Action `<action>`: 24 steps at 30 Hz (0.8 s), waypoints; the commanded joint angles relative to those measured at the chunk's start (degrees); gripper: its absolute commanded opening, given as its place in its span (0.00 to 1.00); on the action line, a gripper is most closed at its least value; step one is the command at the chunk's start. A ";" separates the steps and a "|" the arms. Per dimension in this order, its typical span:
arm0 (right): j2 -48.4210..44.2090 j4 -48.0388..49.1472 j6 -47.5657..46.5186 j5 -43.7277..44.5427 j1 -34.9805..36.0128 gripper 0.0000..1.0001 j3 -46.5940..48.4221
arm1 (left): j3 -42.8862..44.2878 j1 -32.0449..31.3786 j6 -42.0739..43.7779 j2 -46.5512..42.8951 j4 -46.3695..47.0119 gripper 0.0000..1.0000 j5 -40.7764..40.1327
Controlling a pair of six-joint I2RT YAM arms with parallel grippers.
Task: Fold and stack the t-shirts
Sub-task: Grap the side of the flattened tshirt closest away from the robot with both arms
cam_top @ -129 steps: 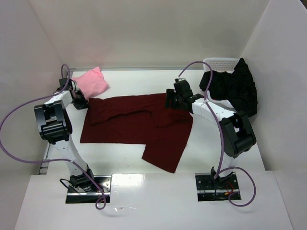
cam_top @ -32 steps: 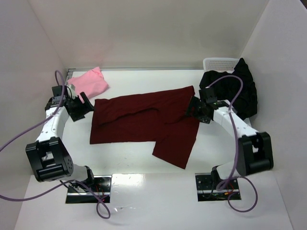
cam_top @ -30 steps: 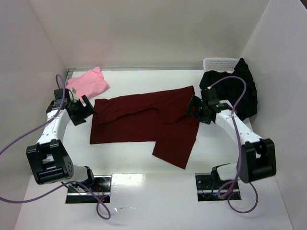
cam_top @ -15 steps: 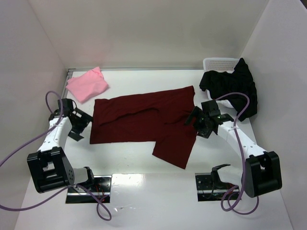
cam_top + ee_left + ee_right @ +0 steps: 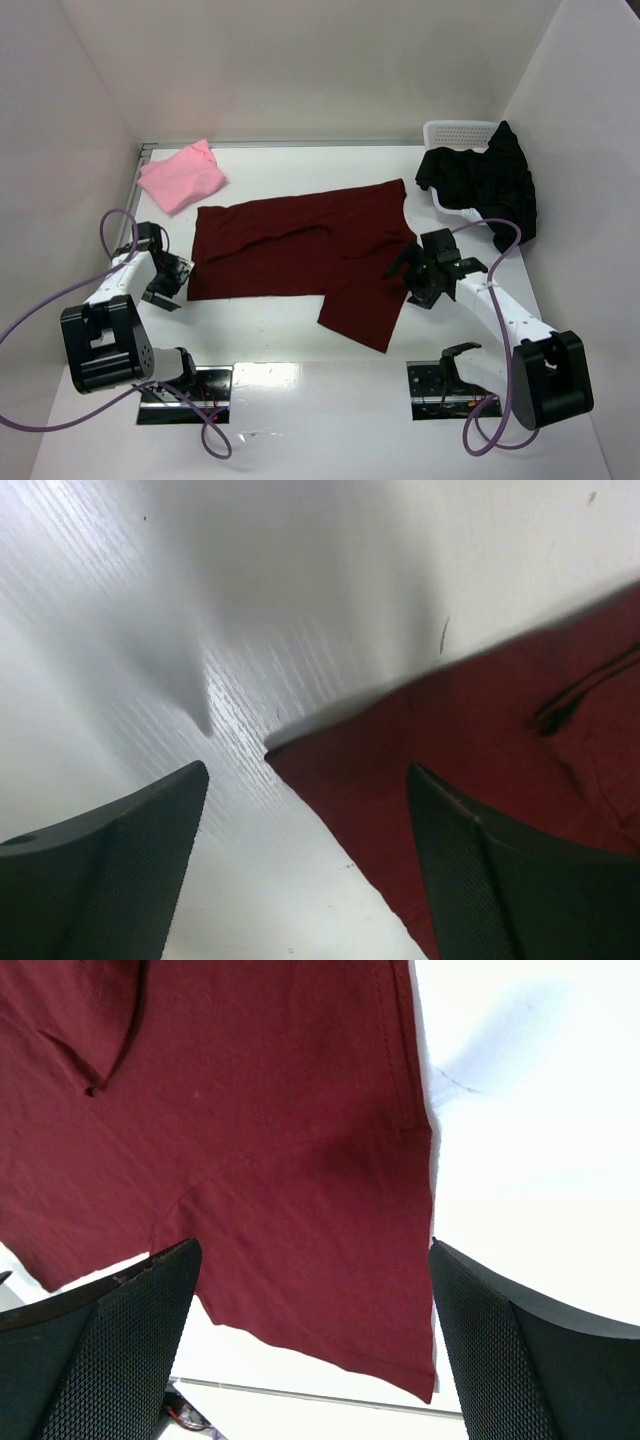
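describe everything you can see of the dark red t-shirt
The maroon t-shirt is soft, matte dark red cloth lying on the white table, mostly flat with some creases, not yet neatly folded. One part juts toward the near edge on its right side. A stitched hem shows. The open left gripper sits at its near left corner, the open right gripper over its right edge; neither grips it.

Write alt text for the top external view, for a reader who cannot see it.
A dark maroon t-shirt lies spread on a white table between two open pincers, the left pincer at its near-left corner, the right pincer at its right edge, neither gripping it. A pink t-shirt lies far left; a black t-shirt drapes over a white basket far right.
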 commanded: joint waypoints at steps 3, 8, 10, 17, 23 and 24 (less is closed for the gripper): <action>-3.04 2.64 2.33 -0.95 0.74 1.00 -2.21 | -0.47 -0.14 -0.89 2.17 2.98 0.84 0.30; -4.17 2.11 2.33 -2.00 3.11 1.00 -4.04 | -1.52 -0.14 -0.37 2.78 2.98 0.76 -0.21; -4.70 2.11 2.33 -2.53 4.16 1.00 -4.84 | -1.53 -0.14 0.25 2.78 2.98 0.71 -0.22; -4.18 3.17 5.92 -2.01 12.34 1.00 -6.51 | -2.58 -0.14 0.78 3.31 3.51 0.43 0.31; -4.71 3.17 7.25 -1.47 14.71 1.00 -7.65 | -2.58 -0.14 0.78 3.84 4.03 0.14 0.84; -4.71 3.17 7.25 -1.47 14.72 1.00 -8.18 | -2.06 -0.14 1.39 3.84 4.03 0.09 0.84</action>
